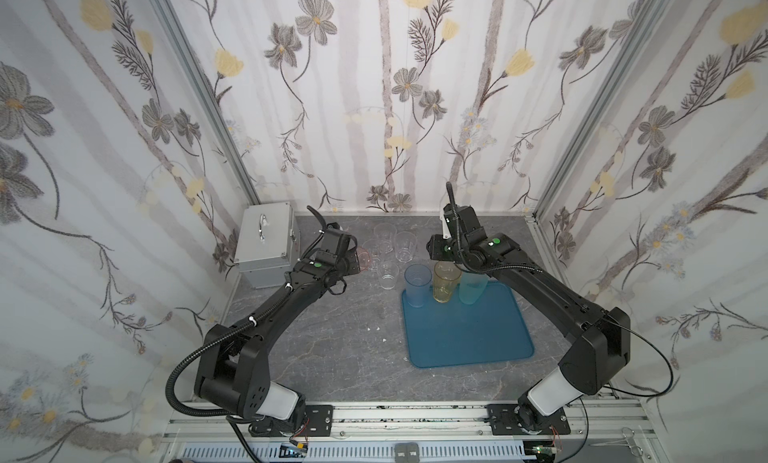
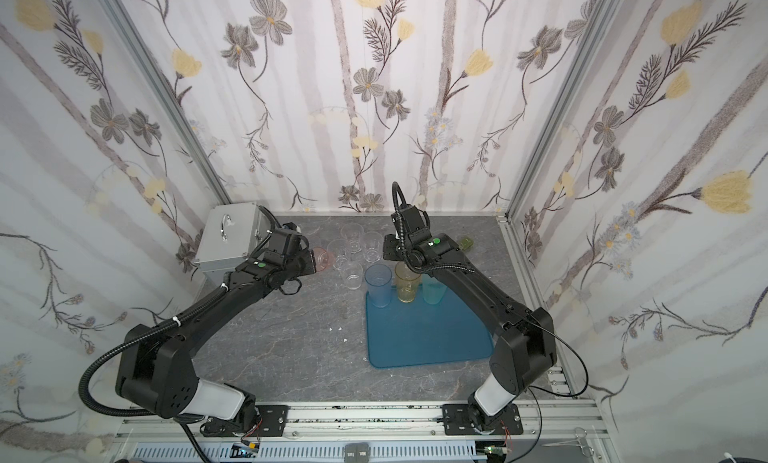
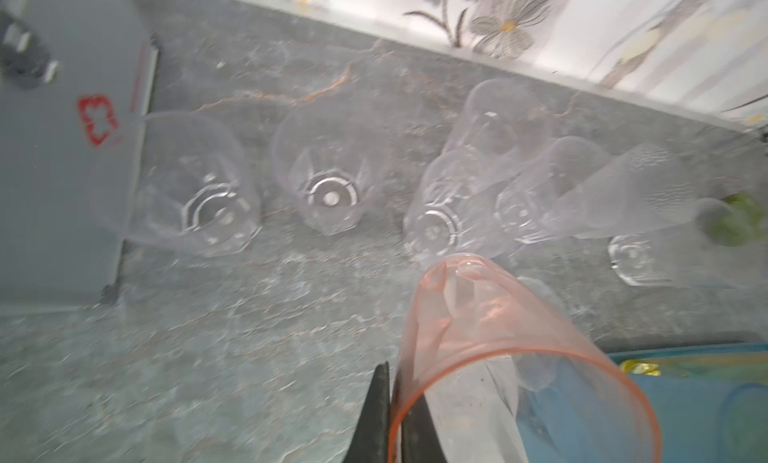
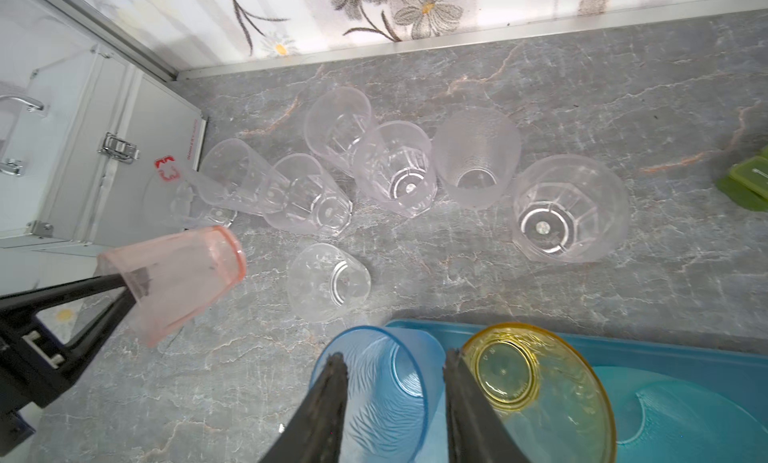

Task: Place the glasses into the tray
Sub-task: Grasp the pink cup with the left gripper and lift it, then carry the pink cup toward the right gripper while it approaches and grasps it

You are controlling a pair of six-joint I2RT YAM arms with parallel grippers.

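The left gripper point(image 4: 124, 288) is pinching the tilted pink tumbler point(image 4: 178, 282) by its rim, left of frame centre; next it needs carrying right and standing upright in the teal tray point(image 1: 469, 336), where the right gripper point(image 4: 395, 357) is hovering half-open and empty.

Left arm point(image 1: 286, 303): extended forward and inward from its base, elbow bent. Left wrist point(image 1: 332, 261): turned toward the middle, with the hand pitched downward. Left hand point(image 4: 126, 290): closed, its two fingers point(image 3: 376, 411) pinching the wall of the pink glass point(image 4: 178, 282) at the rim, one inside and one outside; the glass was carried tilted.

Right arm point(image 1: 540, 290): extended forward and inward, mirroring the left. Right wrist point(image 1: 469, 240): pitched downward. Right hand point(image 4: 395, 359): pointed down, its fingers point(image 4: 332, 382) standing partly apart.
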